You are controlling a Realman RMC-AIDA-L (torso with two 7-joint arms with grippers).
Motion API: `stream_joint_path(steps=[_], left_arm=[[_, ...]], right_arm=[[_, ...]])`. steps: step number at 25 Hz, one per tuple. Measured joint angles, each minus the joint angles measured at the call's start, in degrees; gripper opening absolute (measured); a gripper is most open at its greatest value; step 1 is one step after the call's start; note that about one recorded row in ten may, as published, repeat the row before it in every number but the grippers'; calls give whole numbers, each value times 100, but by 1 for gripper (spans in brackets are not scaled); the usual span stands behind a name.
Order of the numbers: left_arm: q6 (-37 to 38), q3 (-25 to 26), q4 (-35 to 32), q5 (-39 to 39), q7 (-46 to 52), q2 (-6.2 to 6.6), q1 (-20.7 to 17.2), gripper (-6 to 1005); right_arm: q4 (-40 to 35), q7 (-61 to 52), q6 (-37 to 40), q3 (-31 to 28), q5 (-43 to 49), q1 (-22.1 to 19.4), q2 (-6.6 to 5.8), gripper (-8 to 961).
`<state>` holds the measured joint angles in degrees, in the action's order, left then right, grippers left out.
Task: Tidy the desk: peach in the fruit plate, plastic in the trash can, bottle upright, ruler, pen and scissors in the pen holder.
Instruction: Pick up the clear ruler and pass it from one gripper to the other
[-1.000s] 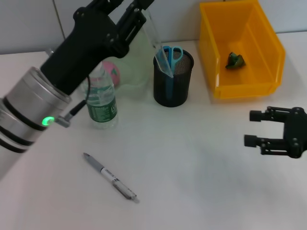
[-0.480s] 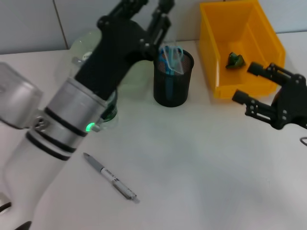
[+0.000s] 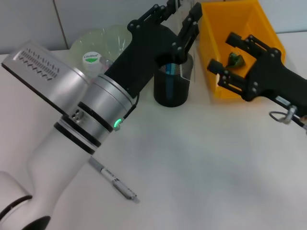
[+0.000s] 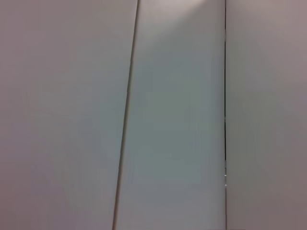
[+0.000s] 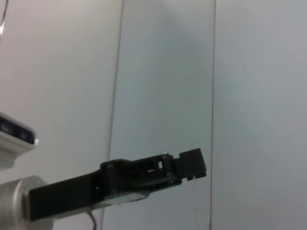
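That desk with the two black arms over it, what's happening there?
A robot is tidying up. Its left gripper is holding something above the mesh pen holder, and the right gripper is open by the yellow bin. A pen lies loose on the desk.

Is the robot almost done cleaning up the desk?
Nearly. The bottle stands upright, the plastic lies in the yellow bin, scissors sit in the pen holder. The left gripper near it is holding something and the right gripper is open, empty. The pen lies on the table.
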<state>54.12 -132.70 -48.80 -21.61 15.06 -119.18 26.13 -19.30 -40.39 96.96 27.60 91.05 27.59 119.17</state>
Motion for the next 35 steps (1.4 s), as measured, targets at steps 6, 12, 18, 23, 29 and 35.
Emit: stream_joint_path(steps=[6, 12, 18, 23, 29, 35], left_arm=[[-123, -526, -265, -918, -1263, 0, 81, 448], [-497, -574, -412, -1197, -1649, 0, 209, 453], [-715, -632, -541, -1601, -2038, 0, 288, 459], [-719, -687, -545, -1795, -2139, 0, 326, 464], [-720, -712, -545, -1834, -2255, 0, 326, 469], [-714, -740, -550, -1834, -2256, 0, 321, 475]], right_arm=[[259, 192, -174, 93, -209, 239, 9, 634], [286, 200, -397, 160, -209, 396, 17, 627], [475, 432, -693, 184, -224, 586, 32, 621], [853, 774, -737, 162, -432, 690, 39, 616], [1250, 1153, -778, 126, -628, 801, 45, 610], [1273, 1158, -778, 127, -649, 809, 45, 604]])
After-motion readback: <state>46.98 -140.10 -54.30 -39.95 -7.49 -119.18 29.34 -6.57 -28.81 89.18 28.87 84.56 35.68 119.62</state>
